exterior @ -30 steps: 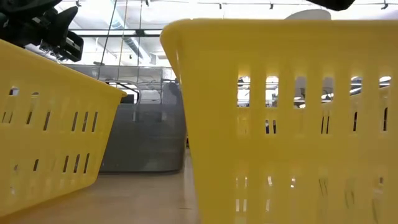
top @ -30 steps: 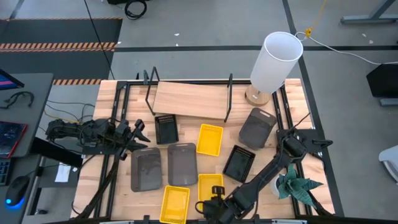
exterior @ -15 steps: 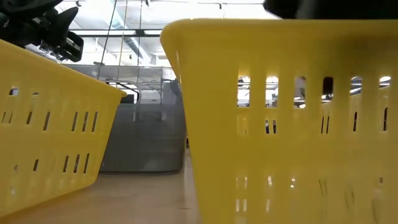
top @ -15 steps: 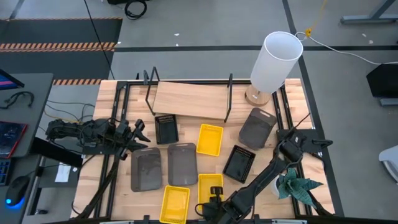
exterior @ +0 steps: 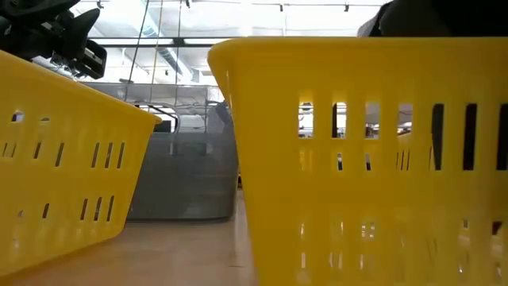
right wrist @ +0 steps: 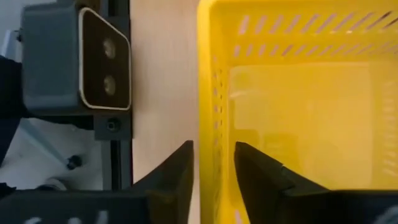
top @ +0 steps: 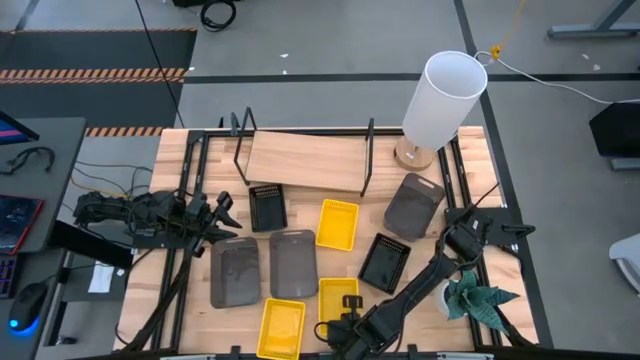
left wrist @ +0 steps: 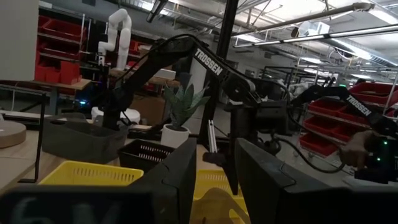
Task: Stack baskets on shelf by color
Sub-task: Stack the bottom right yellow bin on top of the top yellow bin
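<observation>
The right gripper (right wrist: pixel 211 168) is down at the near edge of the counter, its jaws astride the side wall of a bright yellow slotted plastic basket (top: pixel 338 298), one finger inside and one outside; they have drawn in from a wider spread a second ago, yet a little light shows beside the wall, so I judge the pinch closing rather than firm. Over that second the arm has sunk lower, and in the low view its dark bulk now shows behind the basket's slots where there was daylight. That suggests the grasp is nearly made and the lift toward the shelf comes next. A second yellow basket (top: pixel 281 326) lies just beside it toward the near-left, a third (top: pixel 337 223) mid-counter. Two smoky grey trays (top: pixel 263 268) lie side by side left of centre, another grey one (top: pixel 413 205) toward the right edge, with two black slotted baskets (top: pixel 266 206) between. The light wooden shelf (top: pixel 305 160) in its black wire frame stands bare at the far edge. The left gripper (top: pixel 222 215) waits at the left edge, unmoved, jaws part open on nothing.
</observation>
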You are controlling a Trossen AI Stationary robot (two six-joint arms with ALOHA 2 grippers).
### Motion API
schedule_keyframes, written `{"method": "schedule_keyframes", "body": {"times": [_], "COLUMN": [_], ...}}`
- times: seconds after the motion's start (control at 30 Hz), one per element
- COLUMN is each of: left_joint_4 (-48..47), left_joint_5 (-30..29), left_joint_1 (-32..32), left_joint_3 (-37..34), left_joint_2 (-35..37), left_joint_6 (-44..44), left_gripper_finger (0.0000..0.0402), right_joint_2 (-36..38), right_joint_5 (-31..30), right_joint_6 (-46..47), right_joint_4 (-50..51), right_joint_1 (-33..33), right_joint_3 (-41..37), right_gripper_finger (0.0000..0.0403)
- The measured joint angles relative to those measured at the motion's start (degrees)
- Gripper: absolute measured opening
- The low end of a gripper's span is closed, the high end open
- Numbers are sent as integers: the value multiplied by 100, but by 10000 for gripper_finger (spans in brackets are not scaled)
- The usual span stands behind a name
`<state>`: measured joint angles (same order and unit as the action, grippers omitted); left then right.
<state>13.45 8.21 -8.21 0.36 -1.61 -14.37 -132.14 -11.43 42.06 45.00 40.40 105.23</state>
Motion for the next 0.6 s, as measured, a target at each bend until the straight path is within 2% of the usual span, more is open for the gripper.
{"method": "schedule_keyframes", "body": {"times": [0.27,0.43,0.6], "left_joint_4": [1,0,1], "left_joint_5": [0,0,0], "left_joint_1": [0,0,0], "left_joint_3": [2,0,0], "left_joint_2": [0,2,4], "left_joint_6": [0,0,0], "left_gripper_finger": [117,117,117], "right_joint_2": [2,2,-2], "right_joint_5": [296,412,403], "right_joint_6": [16,-30,-4], "right_joint_4": [117,572,1649], "right_joint_1": [-106,-128,-134], "right_joint_3": [4,262,1043], "right_gripper_finger": [12,10,5]}}
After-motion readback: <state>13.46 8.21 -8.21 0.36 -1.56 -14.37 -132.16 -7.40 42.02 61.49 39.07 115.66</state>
